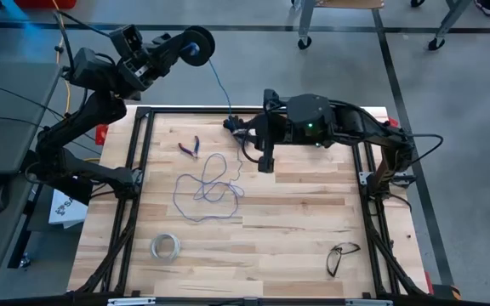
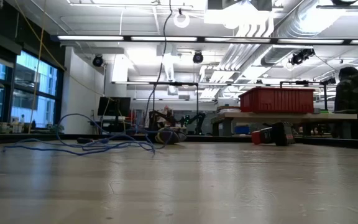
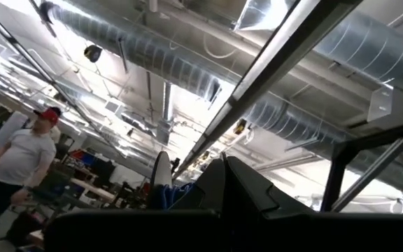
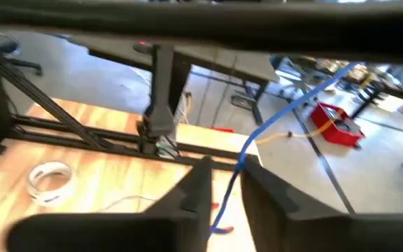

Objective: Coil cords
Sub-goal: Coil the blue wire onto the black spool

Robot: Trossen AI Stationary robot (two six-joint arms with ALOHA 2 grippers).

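Though partly spooled, wire (image 1: 208,189) loosely tangled

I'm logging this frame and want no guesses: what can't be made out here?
- Left tool: how much wire is left on the spool it holds; the high view shows it too small, the left wrist view shows only a bit of it.
- Pliers: exact type, too small in the high view.
- Wire: its free end, lost in the tangle.
- Right tool: whether its opening fingers still touch the wire is unclear, blurred.
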